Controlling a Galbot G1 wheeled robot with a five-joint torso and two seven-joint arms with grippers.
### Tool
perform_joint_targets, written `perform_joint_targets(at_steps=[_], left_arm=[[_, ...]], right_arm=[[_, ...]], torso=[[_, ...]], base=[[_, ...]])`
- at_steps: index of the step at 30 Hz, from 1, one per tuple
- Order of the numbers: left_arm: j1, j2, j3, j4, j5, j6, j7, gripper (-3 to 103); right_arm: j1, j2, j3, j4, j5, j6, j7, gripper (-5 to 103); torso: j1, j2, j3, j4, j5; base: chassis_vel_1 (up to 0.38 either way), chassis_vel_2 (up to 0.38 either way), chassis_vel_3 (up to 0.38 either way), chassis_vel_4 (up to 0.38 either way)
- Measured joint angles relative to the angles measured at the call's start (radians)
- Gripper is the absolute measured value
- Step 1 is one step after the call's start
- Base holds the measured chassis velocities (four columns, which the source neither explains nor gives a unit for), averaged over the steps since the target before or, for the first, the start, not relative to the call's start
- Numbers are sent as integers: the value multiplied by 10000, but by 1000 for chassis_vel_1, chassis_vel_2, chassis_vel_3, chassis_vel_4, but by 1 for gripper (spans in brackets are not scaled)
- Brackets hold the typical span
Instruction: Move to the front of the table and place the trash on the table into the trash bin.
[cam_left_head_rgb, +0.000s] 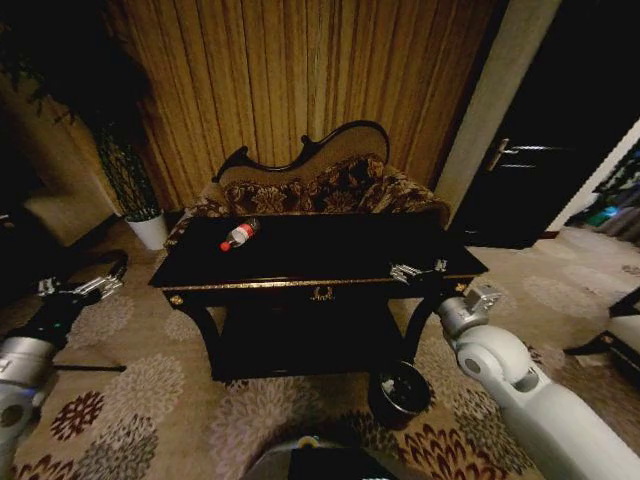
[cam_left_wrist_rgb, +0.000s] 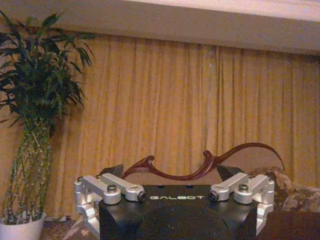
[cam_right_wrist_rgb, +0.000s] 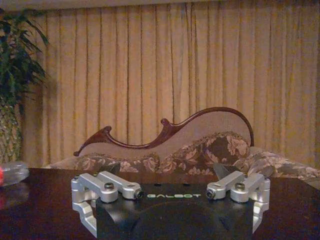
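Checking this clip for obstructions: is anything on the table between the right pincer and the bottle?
Nothing visible is. The right pincer hovers at the table's front right edge, open. The bottle lies toward the back left of the top, and the glossy surface between them looks bare. The trash bin stands on the floor below the front right corner.

Glossy black table (cam_left_head_rgb: 330, 262) with gold front trim — one clear bottle (cam_left_head_rgb: 239, 235), red label and cap, lying on its side near the table's rear-left corner.
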Motion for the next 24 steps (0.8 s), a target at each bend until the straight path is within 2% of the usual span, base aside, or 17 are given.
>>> perform_joint_targets(at_steps=[10,19,24], left_arm=[[17,-18,3,-22,-4,-7,13,100],[28,-35,23,-24,-3,-9,11,100],[-50,189,123,157,-4,-9,-33,100]], right_arm=[[-44,28,-69,-191,-193,263,11,100],[-132,58,-174,-227,-233,269,76,100],[-228,205,-187,-227,-250,269,84,100]], torso=[[15,-6,4,0,0],[-13,7,-6,1,1],[0,0,0,3,0]], base=[[-185,168,184,-209],[20,-20,-25,22],[0,0,0,0]])
